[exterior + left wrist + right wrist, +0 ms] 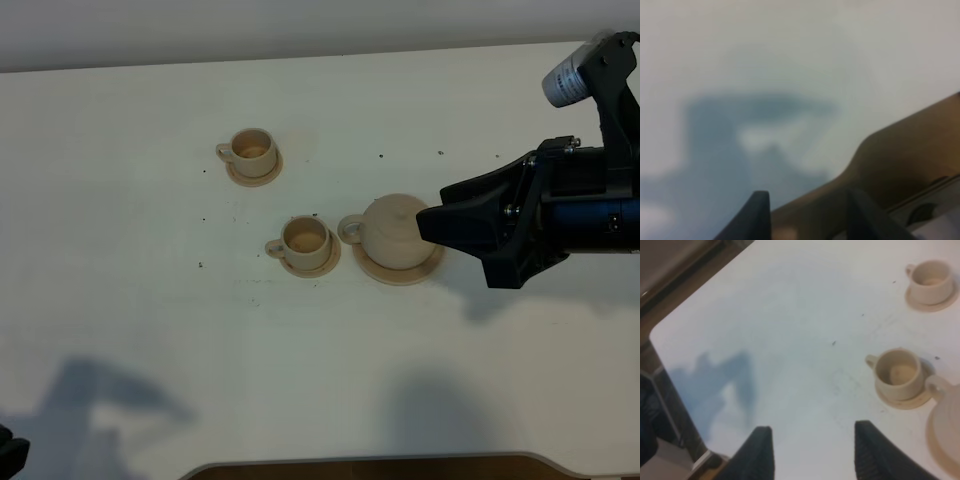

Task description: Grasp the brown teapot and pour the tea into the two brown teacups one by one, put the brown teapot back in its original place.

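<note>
Approach step — right claw (812, 457) released, empty; brown teapot (946, 425) just beside it, not between fingers (760, 455). Next — line up on teapot, clench, lift toward nearer teacup (305, 240).

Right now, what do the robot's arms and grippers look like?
The right gripper has two dark, tapered fingers with ribbed inner faces. Its housing is black and angular; behind it the arm looks dark blue, with a silver-grey cylinder near it. The left gripper shows two dark, blurred fingers.
</note>
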You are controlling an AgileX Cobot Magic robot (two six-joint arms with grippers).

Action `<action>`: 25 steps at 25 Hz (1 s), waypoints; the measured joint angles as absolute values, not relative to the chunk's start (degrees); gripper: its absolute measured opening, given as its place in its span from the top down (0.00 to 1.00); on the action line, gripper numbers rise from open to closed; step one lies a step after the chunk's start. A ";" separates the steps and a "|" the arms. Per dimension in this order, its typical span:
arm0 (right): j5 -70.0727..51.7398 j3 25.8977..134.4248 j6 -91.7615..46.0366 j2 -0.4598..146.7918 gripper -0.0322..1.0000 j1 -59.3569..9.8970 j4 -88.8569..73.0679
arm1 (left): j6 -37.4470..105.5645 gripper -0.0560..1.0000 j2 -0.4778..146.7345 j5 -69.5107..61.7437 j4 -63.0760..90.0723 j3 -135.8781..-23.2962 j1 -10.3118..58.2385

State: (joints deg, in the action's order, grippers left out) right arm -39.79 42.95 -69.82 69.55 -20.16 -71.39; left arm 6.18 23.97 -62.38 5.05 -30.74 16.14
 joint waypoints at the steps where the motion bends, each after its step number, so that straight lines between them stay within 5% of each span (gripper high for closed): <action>1: -39.53 42.95 -69.82 69.55 0.58 -20.16 -71.39 | 6.18 0.61 23.97 -61.65 5.06 -30.74 16.14; 20: -38.80 42.95 -69.82 69.55 0.58 -20.16 -72.00 | 5.54 0.61 23.92 -60.15 7.15 -29.31 15.93; 25: -38.80 42.95 -69.82 69.55 0.58 -20.16 -72.00 | 5.54 0.61 21.18 -60.15 7.19 -29.19 10.31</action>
State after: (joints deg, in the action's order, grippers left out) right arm -38.80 42.95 -69.82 69.55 -20.16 -72.00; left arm 5.54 21.18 -60.15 7.19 -29.19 10.31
